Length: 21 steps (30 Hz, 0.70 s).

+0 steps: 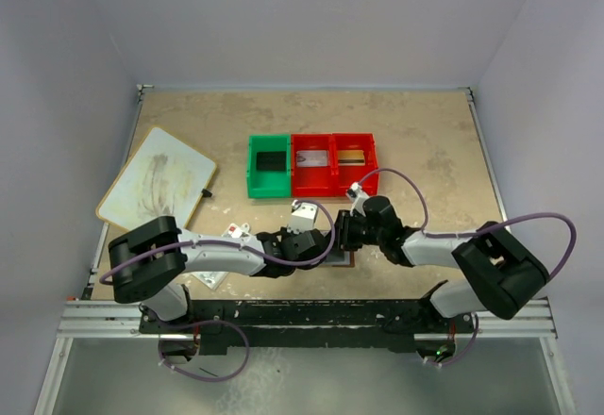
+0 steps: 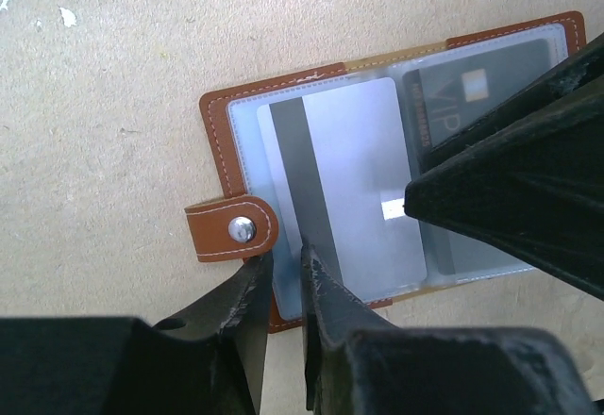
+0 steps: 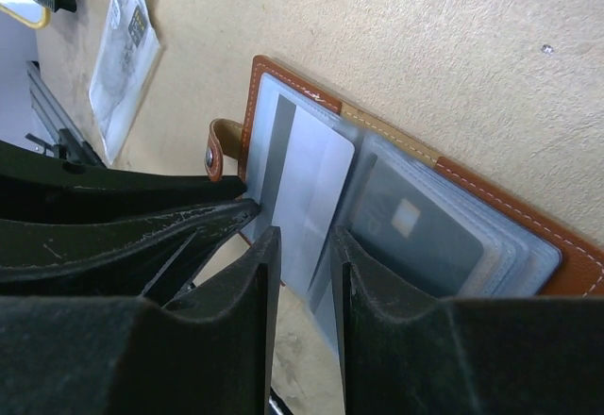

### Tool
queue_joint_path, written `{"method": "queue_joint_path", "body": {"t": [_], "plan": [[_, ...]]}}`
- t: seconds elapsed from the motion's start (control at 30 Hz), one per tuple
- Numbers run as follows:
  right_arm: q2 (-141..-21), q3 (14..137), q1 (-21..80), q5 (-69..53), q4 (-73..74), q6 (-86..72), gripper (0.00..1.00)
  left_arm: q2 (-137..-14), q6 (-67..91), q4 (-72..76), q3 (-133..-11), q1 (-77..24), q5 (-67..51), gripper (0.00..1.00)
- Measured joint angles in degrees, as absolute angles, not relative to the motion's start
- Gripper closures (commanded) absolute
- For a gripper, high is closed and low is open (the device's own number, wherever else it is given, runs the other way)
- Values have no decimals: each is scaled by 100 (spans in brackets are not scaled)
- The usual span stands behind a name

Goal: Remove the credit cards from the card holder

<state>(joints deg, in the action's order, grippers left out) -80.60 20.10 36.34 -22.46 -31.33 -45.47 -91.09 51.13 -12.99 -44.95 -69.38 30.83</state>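
Dark card (image 2: 505, 68) half covered by the right gripper (image 3: 304, 245), card holder (image 2: 236, 123) near edge behind the left gripper (image 2: 281, 269), mostly hidden from above, either grip unclear, red bins (image 1: 334, 190) contents too small to tell

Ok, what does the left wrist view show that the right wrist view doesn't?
Only left wrist: VIP lettering on the dark card, and the strap's stud face on. Only right wrist: a printed slip lying apart from the card holder. Both: the holder lying open, its striped grey card, and the left gripper and right gripper at its edge.
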Motion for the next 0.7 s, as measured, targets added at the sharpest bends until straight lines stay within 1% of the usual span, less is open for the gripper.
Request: {"method": "queue_joint_path", "body": {"t": [0.17, 0.5, 0.7], "plan": [[-8064, 2010, 3634, -2174, -3083, -4550, 66, -9131, 5192, -1328, -4517, -6938, 3155, 88], [-8110, 1970, 3658, -2147, -3159, -4617, 66, -9153, 5297, -1297, -4510, -6938, 3181, 91], [-8106, 2110, 3881, -1761, -2891, -4657, 66, -9126, 5369, -1184, -4434, -6938, 3179, 92]]}}
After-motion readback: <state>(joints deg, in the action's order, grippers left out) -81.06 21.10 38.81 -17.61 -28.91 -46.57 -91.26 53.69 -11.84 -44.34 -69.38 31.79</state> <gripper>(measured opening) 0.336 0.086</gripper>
